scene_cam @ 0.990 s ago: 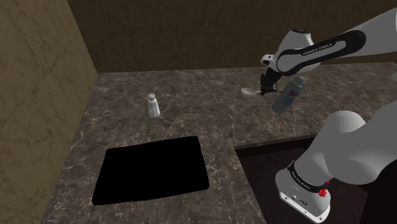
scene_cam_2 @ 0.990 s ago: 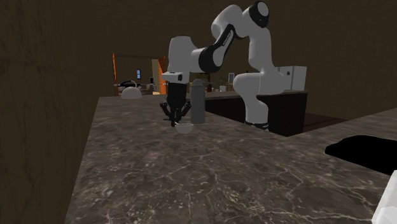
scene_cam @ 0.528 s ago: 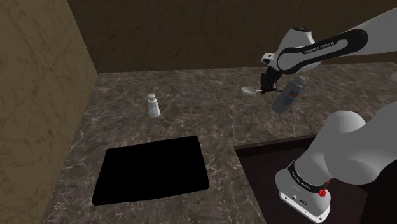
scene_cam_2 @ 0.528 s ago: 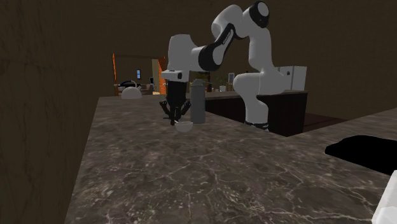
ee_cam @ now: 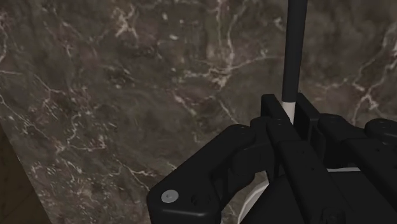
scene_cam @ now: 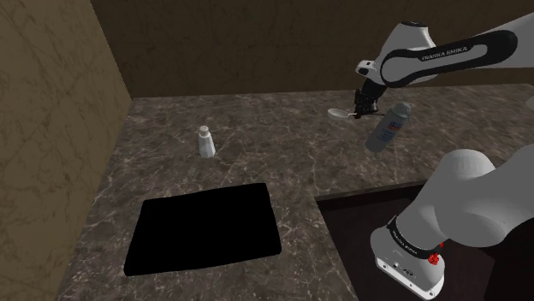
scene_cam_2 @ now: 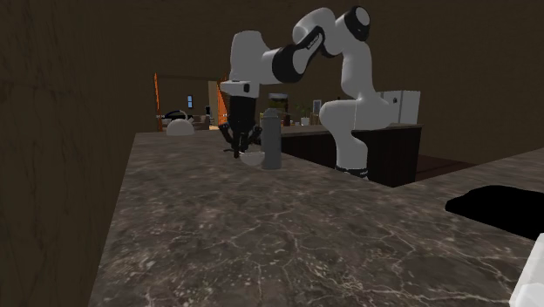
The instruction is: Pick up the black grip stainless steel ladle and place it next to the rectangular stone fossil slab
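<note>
My black gripper (scene_cam: 364,104) is shut on the ladle and holds it a little above the dark marble counter (scene_cam: 257,162), near the back right. The ladle's pale bowl (scene_cam: 341,112) sticks out toward the shoulder view's left. In the second exterior view the gripper (scene_cam_2: 239,148) hangs down with the bowl (scene_cam_2: 250,158) just beside it. In the wrist view the fingers (ee_cam: 280,127) clasp the ladle's pale shank just short of its black handle (ee_cam: 292,51), which runs straight away from the hand. I cannot pick out a stone slab.
A grey bottle (scene_cam: 388,126) with a blue label stands right beside the gripper, also upright as the bottle (scene_cam_2: 272,139). A small white shaker (scene_cam: 204,142) stands mid-counter. A flat black rectangle (scene_cam: 204,228) lies near the front. Brown walls close the back and left.
The gripper has risen and shifted toward the back wall with the ladle in it. The bowl has left the counter. The bottle and shaker have not moved.
</note>
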